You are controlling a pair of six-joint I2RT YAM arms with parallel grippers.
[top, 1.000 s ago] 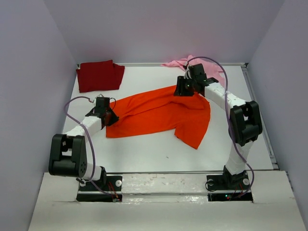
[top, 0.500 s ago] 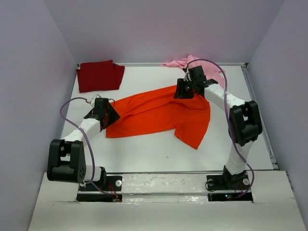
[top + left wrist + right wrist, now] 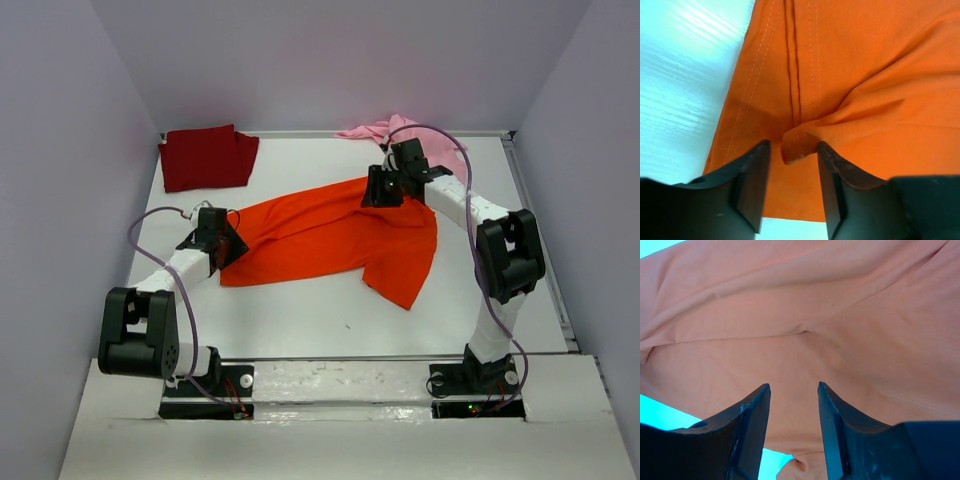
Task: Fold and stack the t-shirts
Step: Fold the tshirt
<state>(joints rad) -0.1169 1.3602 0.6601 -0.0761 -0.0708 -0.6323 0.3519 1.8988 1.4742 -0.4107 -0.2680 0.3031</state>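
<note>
- The left claw stands spread and pinches nothing. A small raised fold of the orange tee sits in the gap between its fingers, just beside a double-stitched seam.
- The right claw is spread too, poised over smooth orange cloth with nothing gripped.
- The orange tee lies rumpled across the middle of the table, a band running from 9 o'clock toward 1 o'clock with a flap hanging down at 4 o'clock. The left claw is at its 9 o'clock end, the right claw at its 1 o'clock end.
- The dark red tee lies as a compact bundle in the table's 10 o'clock corner. The pink tee is bunched at the far edge toward 1 o'clock.
- The step in hand looks like seizing both ends to spread the orange tee flat.
- The left claw should close on the fold by the seam, where the thicker layers should slip less.
- The right claw has no ridge beneath it, so it should press down to gather cloth, or shift to an edge.
- Draw both ends apart together, so the 4 o'clock flap opens out rather than tucking under.
</note>
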